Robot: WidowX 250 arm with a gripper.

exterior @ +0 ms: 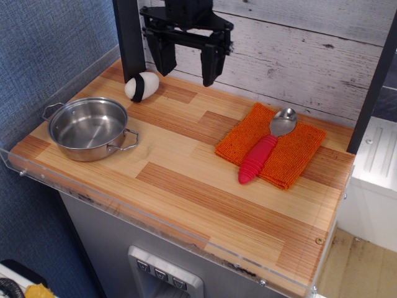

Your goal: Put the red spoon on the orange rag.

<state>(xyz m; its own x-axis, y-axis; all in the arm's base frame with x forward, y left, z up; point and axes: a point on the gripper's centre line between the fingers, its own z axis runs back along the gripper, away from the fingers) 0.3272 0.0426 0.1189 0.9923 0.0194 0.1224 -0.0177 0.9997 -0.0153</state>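
The red spoon lies on the orange rag at the right of the wooden table. Its silver bowl points to the back and the tip of its ribbed red handle sticks out over the rag's front edge. My gripper hangs open and empty high above the back of the table, well to the left of the rag. Its two black fingers are spread wide apart.
A steel pot with two handles stands at the front left. A white egg-shaped object with a black band lies at the back left beside a black post. A clear acrylic rim runs along the table's front edge.
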